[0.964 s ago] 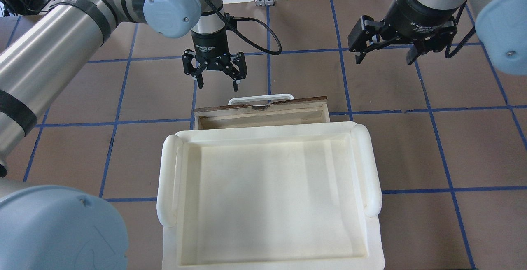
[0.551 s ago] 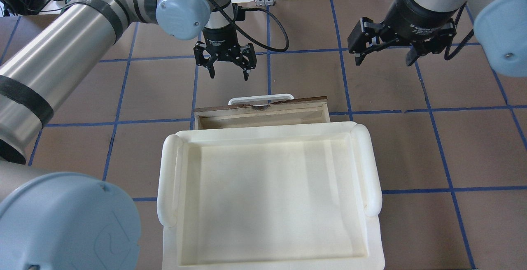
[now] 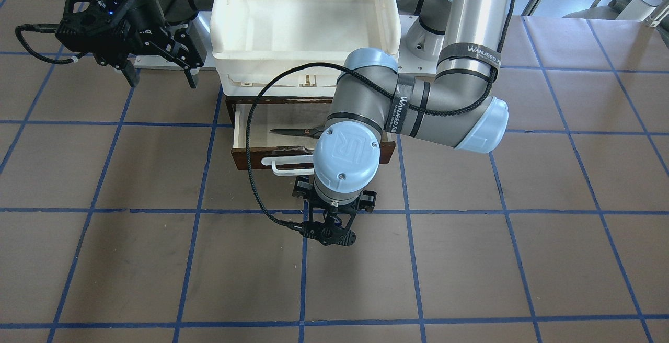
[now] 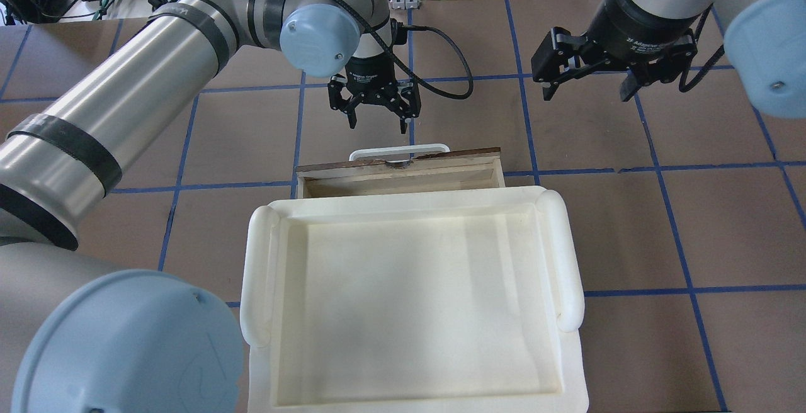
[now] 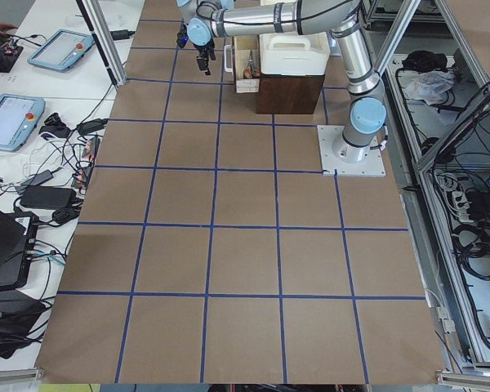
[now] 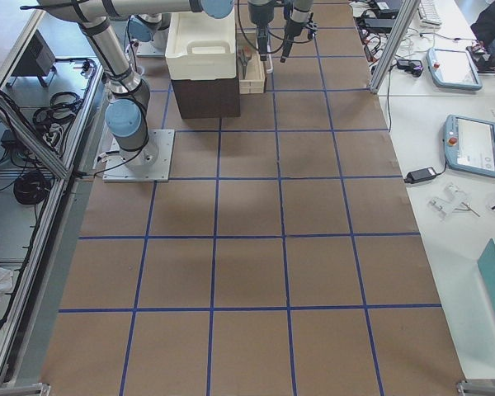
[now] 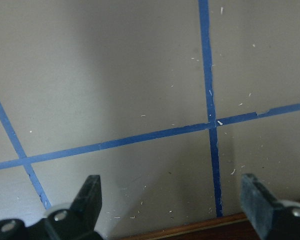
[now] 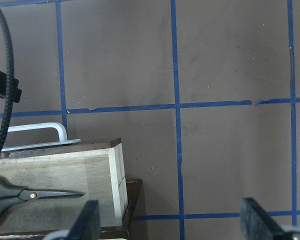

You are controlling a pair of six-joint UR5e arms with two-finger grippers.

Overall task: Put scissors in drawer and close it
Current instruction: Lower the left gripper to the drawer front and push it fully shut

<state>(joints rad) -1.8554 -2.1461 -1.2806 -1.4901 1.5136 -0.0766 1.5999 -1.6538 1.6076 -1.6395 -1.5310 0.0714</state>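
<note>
The scissors (image 3: 295, 132) lie inside the open drawer (image 3: 251, 157), blades toward the view's left; they also show in the right wrist view (image 8: 30, 195). The drawer (image 4: 397, 161) sticks out from under the white tray, its white bar handle (image 4: 398, 149) facing away from the robot. My left gripper (image 4: 378, 124) is open and empty, hovering just beyond the handle; its wrist view shows bare table between its fingers (image 7: 90, 195) and the drawer's dark front edge (image 7: 190, 231). My right gripper (image 4: 589, 94) is open and empty, off to the right of the drawer (image 8: 65, 170).
A large white plastic tray (image 4: 258, 274) sits on top of the dark brown cabinet (image 5: 290, 94) that holds the drawer. The table is brown paper with a blue tape grid. The left arm's black cable (image 3: 253, 139) loops over the drawer.
My left gripper has moved to the right, from in front of the drawer's left part to in front of the handle's middle. The right gripper has stayed put. Both stay open.
</note>
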